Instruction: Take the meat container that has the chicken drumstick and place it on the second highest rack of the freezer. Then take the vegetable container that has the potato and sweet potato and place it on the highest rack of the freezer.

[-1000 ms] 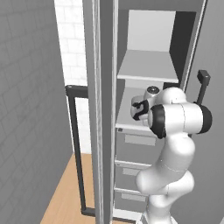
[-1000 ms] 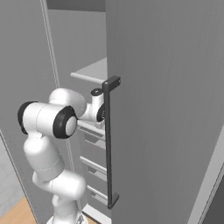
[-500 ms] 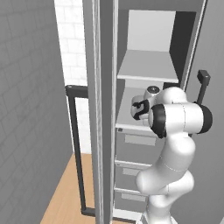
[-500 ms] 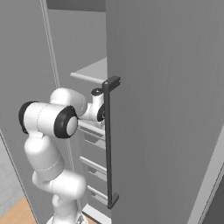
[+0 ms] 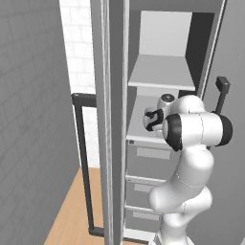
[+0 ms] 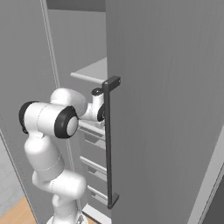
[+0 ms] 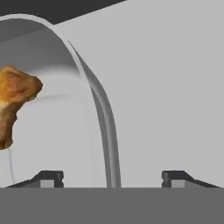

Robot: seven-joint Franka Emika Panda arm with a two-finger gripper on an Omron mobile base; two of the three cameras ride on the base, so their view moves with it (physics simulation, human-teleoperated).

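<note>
Setting: a tall narrow grey freezer [image 5: 162, 72] stands with its door swung wide, pale flat shelves above drawers; its long black bar handle [image 6: 107, 144] shows on the door.
Arm: the white jointed robot arm [image 5: 191, 143] reaches in at the level of the lower of the two flat shelves.
Gripper: the two-finger gripper [image 7: 113, 177] has its dark tips [image 7: 48, 178] set wide apart, straddling the container's rim — nothing is clamped between them.
Container: a pale grey, smooth-walled meat container with a thin rounded rim [image 7: 103, 118] lies right in front of the hand on the pale shelf [image 5: 141, 131], which looks like the second highest rack.
Contents: a golden-brown, club-shaped chicken drumstick [image 7: 13, 103] lies inside, towards one end.
Handling, as a judgement: the container looks stiff, light and rather slick; the thin rim is the natural place to pinch, kept level so the meat does not slide.
Progress, as a judgement: the first placement appears done — the vegetable container is next.
</note>
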